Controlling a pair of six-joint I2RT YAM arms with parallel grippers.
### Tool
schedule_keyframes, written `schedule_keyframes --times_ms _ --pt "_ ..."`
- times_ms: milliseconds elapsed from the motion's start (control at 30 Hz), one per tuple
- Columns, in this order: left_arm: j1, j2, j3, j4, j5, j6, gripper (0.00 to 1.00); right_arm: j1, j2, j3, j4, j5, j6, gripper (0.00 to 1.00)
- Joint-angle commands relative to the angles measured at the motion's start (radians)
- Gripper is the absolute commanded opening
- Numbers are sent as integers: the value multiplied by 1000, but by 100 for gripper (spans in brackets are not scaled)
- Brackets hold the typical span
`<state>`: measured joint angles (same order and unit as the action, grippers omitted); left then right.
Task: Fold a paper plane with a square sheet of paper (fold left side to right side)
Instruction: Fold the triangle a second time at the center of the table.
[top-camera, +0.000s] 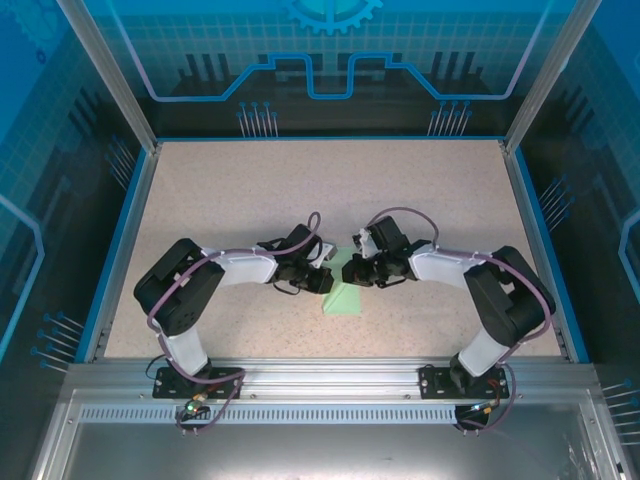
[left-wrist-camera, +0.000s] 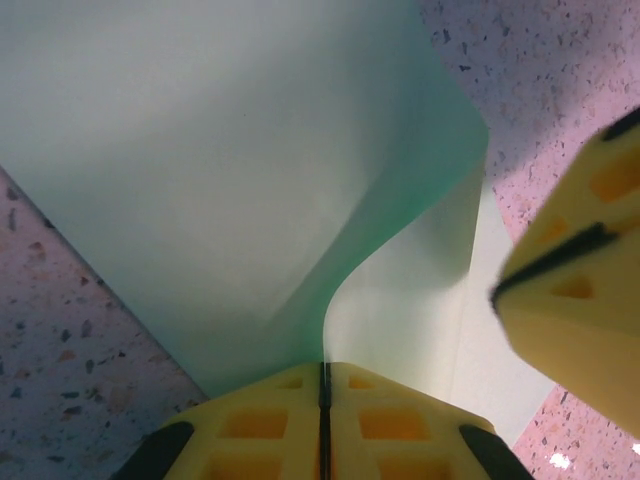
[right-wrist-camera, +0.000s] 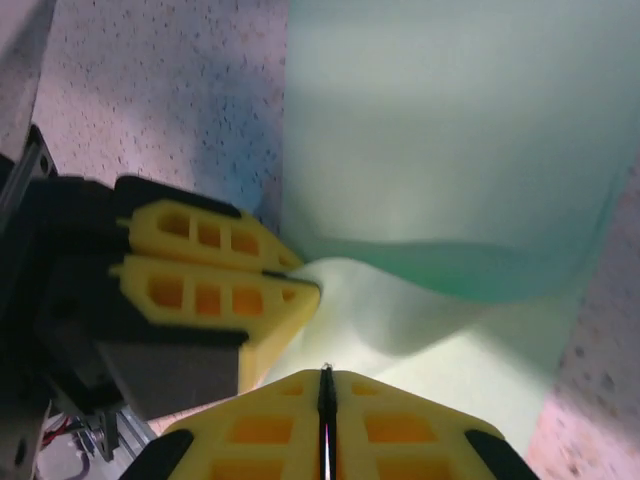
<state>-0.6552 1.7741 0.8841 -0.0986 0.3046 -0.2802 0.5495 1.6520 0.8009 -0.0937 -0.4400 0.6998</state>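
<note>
Closest in is the grey metal rail (top-camera: 320, 380) along the near edge, with both arm bases bolted to it. From there the two black-and-white arms bend in toward each other and meet around mid-table.

The left gripper (left-wrist-camera: 322, 372), with chunky yellow fingers, is clenched tight on an edge of the pale mint-green square sheet of paper (left-wrist-camera: 200, 180). The right gripper (right-wrist-camera: 325, 378) is over the same sheet, just beside it. From the left gripper's pinch the paper's edge lifts up and rolls into a soft S-curve. The rest looks to lie on the speckled beige tabletop (top-camera: 250, 190). The sheet itself is plain.

There's loads of open table to the left, right and beyond, and the blue rim (top-camera: 330, 138) is well apart from the paper. Past that, the back wall (top-camera: 320, 60) has blue circuit-line artwork and part of a gear.
</note>
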Motion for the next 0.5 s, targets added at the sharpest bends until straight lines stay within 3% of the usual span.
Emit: schedule_keyframes --times_ms 0,467 --pt "3 41 6 -24 -5 27 10 10 46 41 22 -25 10 11" --pt "2 44 6 -33 -19 32 10 26 128 73 -73 29 -48 10"
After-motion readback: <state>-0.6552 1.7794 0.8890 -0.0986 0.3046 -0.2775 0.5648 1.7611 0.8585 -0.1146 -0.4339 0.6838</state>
